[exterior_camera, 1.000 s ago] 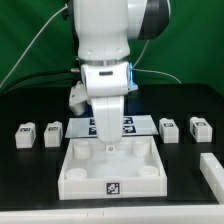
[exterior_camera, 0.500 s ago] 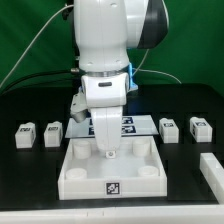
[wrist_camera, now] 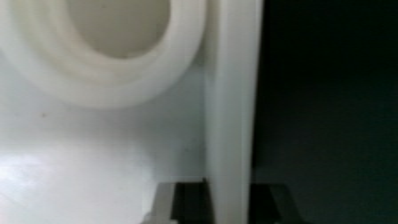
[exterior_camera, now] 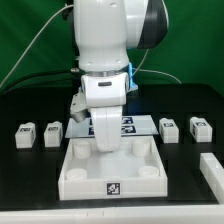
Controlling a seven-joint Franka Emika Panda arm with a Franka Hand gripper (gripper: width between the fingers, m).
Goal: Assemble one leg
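Claw [exterior_camera: 107, 150] low at frame centre, astride a wall of the white square panel [exterior_camera: 75, 172]; whether it clamps cannot be told. Nearest leg [exterior_camera: 53, 131] lies centre-left.

Shell: glossy white rounded plastic robot arm [exterior_camera: 105, 35] | joint: dark grey round cap [exterior_camera: 156, 20] | wrist: blue lit strip [exterior_camera: 131, 78] | thin pale cable [exterior_camera: 38, 38] | end: white boxy gripper [exterior_camera: 108, 142]

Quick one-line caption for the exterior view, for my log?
Gripper low over the white panel's far edge; four loose legs sit on the black table, two on each side.
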